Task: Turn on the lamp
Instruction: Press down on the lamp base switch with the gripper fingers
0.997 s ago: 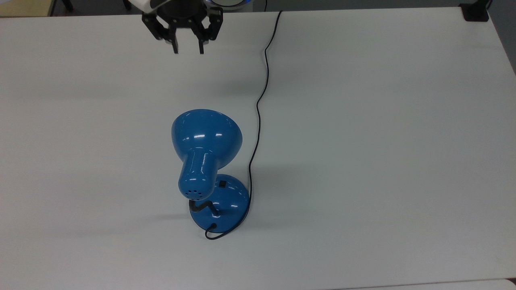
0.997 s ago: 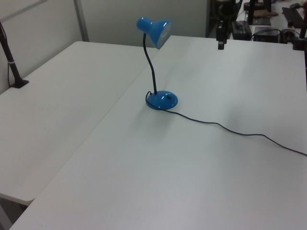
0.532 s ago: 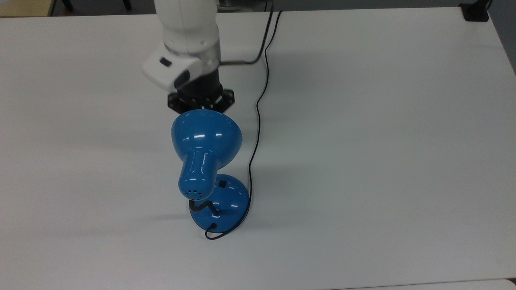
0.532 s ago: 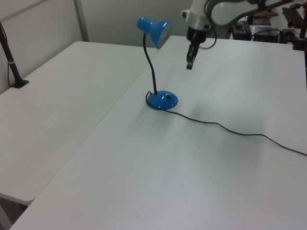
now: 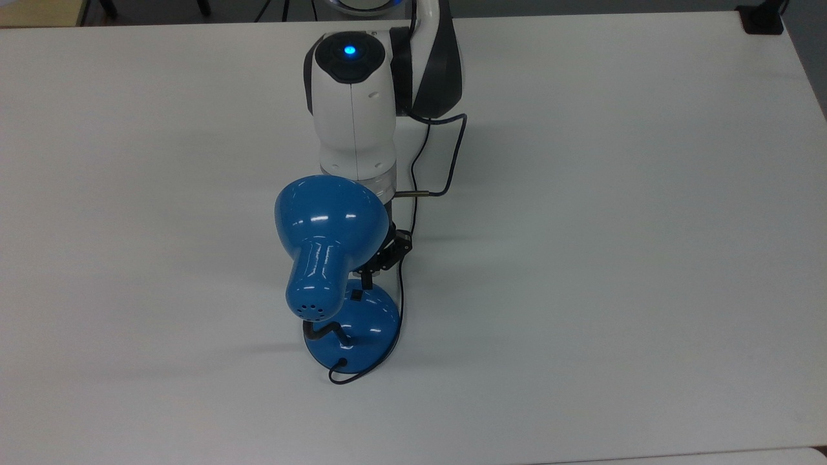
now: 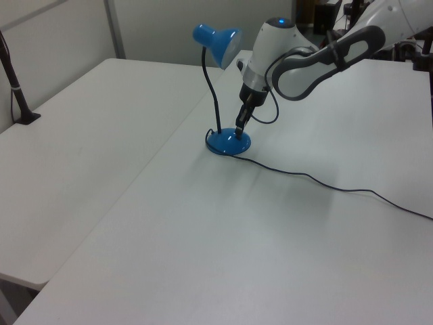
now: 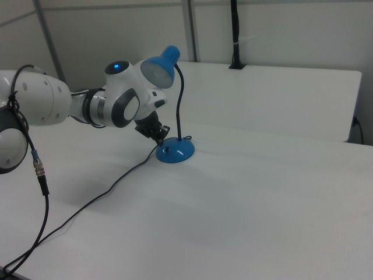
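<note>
- The lamp (image 5: 331, 258) stands upright near the middle of the white table (image 5: 614, 258), well apart from every table edge in the top view.
- Its round base (image 6: 229, 141) sits flat on the surface. The black neck (image 6: 212, 95) rises from the base's rear and carries the shade (image 6: 218, 38) high above the table.
- In the top view the shade overhangs the table on the arm's side of the base and covers part of the gripper.
- The gripper (image 6: 239, 128) points down at the base, its tip at or just above the dome near the small black switch (image 5: 356, 295). Contact cannot be confirmed.
- Jaw state: shut. The fingertips are partly hidden by the shade in the top view and small in the left view and right view.
- The arm (image 5: 352, 103) reaches in from the top view's upper edge, and its wrist lies just beside the shade rim.
- The cord (image 6: 325, 183) leaves the base and trails across the table toward the left view's right edge.
- Open surface lies to the top view's left, right and bottom of the lamp. A seam to a second table (image 6: 81, 135) runs along the left view's left of the base.
</note>
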Motion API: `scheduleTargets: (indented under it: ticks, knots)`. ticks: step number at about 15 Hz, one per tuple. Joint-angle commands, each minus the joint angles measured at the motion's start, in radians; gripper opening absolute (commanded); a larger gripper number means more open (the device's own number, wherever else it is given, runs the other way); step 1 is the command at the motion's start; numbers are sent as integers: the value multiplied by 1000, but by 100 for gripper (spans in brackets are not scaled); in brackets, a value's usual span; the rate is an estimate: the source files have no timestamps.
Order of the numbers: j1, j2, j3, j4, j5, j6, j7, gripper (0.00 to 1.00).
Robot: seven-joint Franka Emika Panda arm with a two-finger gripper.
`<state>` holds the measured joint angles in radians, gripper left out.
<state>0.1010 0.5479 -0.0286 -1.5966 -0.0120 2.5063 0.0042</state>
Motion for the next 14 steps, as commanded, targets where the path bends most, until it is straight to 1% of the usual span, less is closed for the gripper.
scheduleTargets:
  ticks: [1,2,3,7,9,12,13,14]
  knots:
    - [16,35,-16,12,-55,54,63,0]
    - [14,41,-19,12,-59,75,66,0]
    - [16,49,-33,12,-59,83,66,0]
    - [16,63,-48,14,-60,95,65,0]
    - [17,82,-48,36,-77,95,66,0]
    - [31,139,-50,83,-98,94,66,0]
    - [31,138,-48,83,-98,92,66,0]
    - [31,117,-48,78,-95,92,66,0]
